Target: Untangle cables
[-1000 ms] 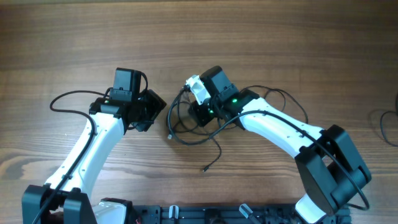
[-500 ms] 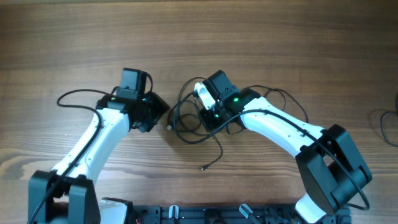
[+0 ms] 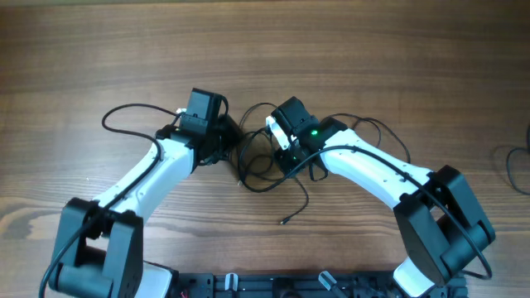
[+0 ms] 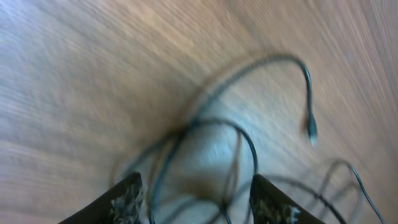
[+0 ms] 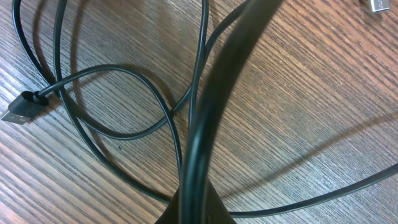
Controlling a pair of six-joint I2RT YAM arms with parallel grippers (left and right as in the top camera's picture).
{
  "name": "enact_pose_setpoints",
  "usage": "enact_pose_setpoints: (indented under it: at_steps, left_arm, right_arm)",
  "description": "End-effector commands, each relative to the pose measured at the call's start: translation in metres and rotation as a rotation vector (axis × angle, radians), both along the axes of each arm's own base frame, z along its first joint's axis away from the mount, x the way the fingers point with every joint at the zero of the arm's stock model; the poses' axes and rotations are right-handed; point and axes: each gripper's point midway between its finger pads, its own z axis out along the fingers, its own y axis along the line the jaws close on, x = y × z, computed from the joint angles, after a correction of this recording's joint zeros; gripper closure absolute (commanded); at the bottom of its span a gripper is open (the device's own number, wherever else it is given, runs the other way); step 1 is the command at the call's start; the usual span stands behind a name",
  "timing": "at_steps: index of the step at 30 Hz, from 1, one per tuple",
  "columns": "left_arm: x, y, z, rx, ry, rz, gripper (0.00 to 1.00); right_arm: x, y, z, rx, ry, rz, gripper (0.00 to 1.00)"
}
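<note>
The cables [image 3: 258, 172] lie as loose black loops in the middle of the wooden table, and one tail ends in a small plug [image 3: 284, 221]. My right gripper [image 3: 279, 159] is at the loops' right side, shut on one black strand [image 5: 214, 106] that runs up from its fingers [image 5: 196, 208]. A USB plug [image 5: 15, 112] lies to the left in the right wrist view. My left gripper [image 3: 234, 147] is at the loops' left edge. The left wrist view is blurred; there the left gripper [image 4: 196, 190] stands open with cable loops [image 4: 211, 130] lying between and beyond its fingers.
The left arm's own thicker black cable [image 3: 124, 112] arcs over the table behind it. Another dark cord [image 3: 517, 165] shows at the right edge. The arm bases and a black rail [image 3: 273, 285] sit along the front edge.
My left arm has swung to the right, up to the loops. The loose tail with the plug has shifted slightly right. The right gripper has moved down and to the right, still shut on its strand.
</note>
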Motion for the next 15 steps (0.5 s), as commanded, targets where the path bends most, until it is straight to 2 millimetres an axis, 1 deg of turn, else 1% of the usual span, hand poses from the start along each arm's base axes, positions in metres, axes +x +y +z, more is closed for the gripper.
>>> enact_pose_setpoints:
  at_steps: [1,4,6,8,11,12,15]
  left_arm:
    - [0.018,0.016,-0.011,0.152,-0.081,-0.063,0.43]
    - [0.022,0.009,-0.017,0.171,-0.105,-0.152,0.41]
    - [0.021,0.000,-0.020,0.167,-0.119,-0.232,0.40]
    - [0.019,-0.005,-0.025,0.180,-0.118,-0.280,0.38]
    - [0.017,-0.006,-0.034,0.212,-0.108,-0.321,0.39]
    - [0.016,-0.004,-0.042,0.237,-0.094,-0.332,0.41]
    - [0.016,0.001,-0.051,0.287,-0.085,-0.344,0.44]
  right_arm:
    - [-0.001,-0.003,-0.007,-0.013,0.012,0.012,0.96]
    - [0.000,-0.002,-0.006,-0.010,0.008,0.012,0.96]
    - [0.001,-0.001,-0.006,-0.004,0.003,0.006,0.96]
    - [0.002,0.000,-0.005,0.004,0.003,-0.013,0.96]
    - [0.000,0.006,-0.004,0.036,0.017,-0.003,0.96]
    - [-0.001,0.010,-0.003,0.058,0.023,0.004,0.96]
    - [-0.001,0.015,-0.002,0.081,0.026,0.010,0.96]
